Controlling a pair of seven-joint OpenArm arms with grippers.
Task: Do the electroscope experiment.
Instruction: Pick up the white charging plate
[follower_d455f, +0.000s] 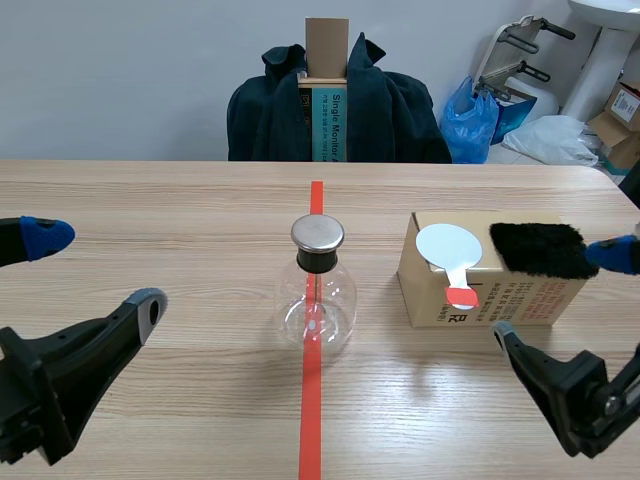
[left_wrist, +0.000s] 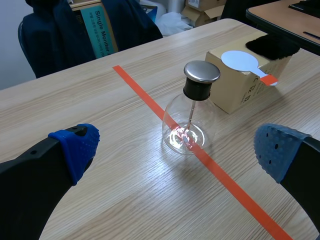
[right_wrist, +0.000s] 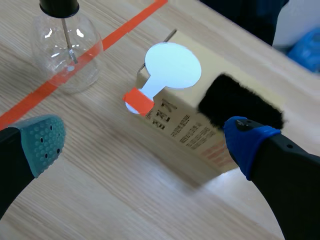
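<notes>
Your left pincer (follower_d455f: 97, 270) is wide apart and empty, well above the left of the table (follower_d455f: 150, 200). Bare wood lies between it and the glass flask (follower_d455f: 317, 290), which stands upright on the red tape line (follower_d455f: 312, 400), in the middle. Right of it sits a cardboard box (follower_d455f: 440, 290). The round paddle (follower_d455f: 447, 245) and the black fuzzy cloth (follower_d455f: 537, 248) lie on top. I think they are up there so they are easy to lift. The paddle's orange handle pokes over the box edge. Your right pincer (follower_d455f: 558, 295) is apart too and empty, just beside the cloth.
</notes>
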